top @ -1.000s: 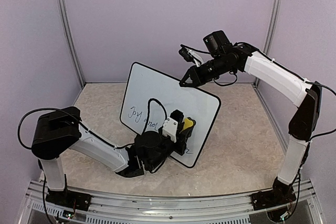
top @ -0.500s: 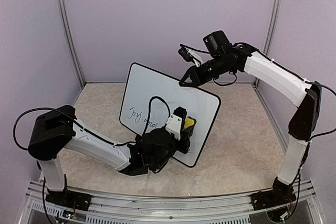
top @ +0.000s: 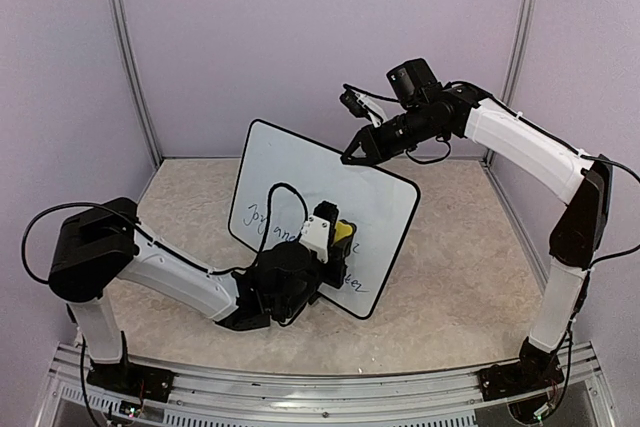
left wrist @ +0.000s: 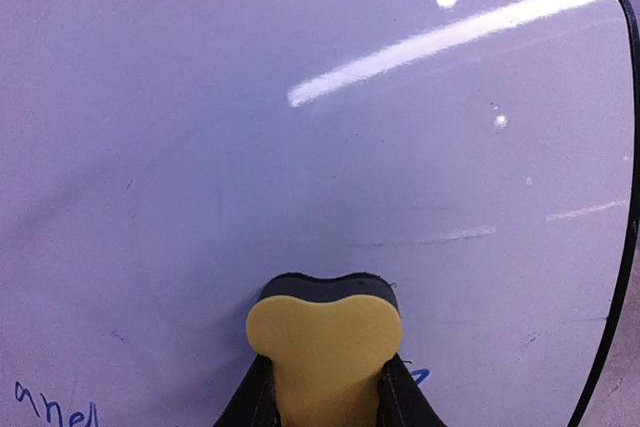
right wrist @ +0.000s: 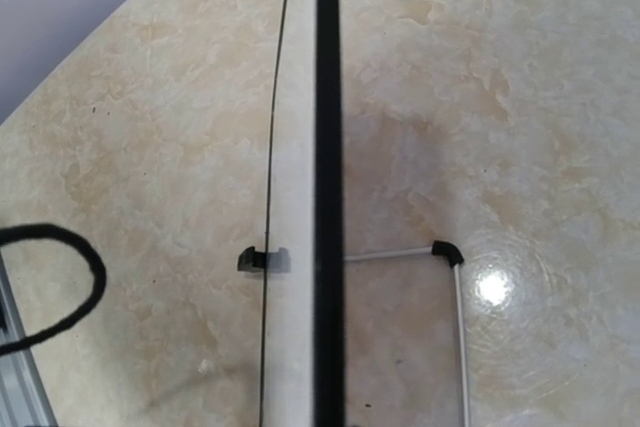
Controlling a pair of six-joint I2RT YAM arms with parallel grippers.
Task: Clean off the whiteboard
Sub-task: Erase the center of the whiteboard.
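Left gripper [top: 338, 237] clamps eraser [left wrist: 323, 332] flat on board [top: 300, 172] (blue writing lower left); right gripper [top: 358, 154] pinches top edge; beige table [top: 450, 247], lilac walls [top: 300, 37].

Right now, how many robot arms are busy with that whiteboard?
2. The left gripper presses a yellow eraser on the whiteboard's lower front; the right gripper pinches its top edge.

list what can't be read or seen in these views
Writing on the whiteboard: top view, left arm covers its middle; too small.
Same writing, left wrist view: cut off at bottom edge, eraser hides more.
Right tool: fingertips outside right wrist view.
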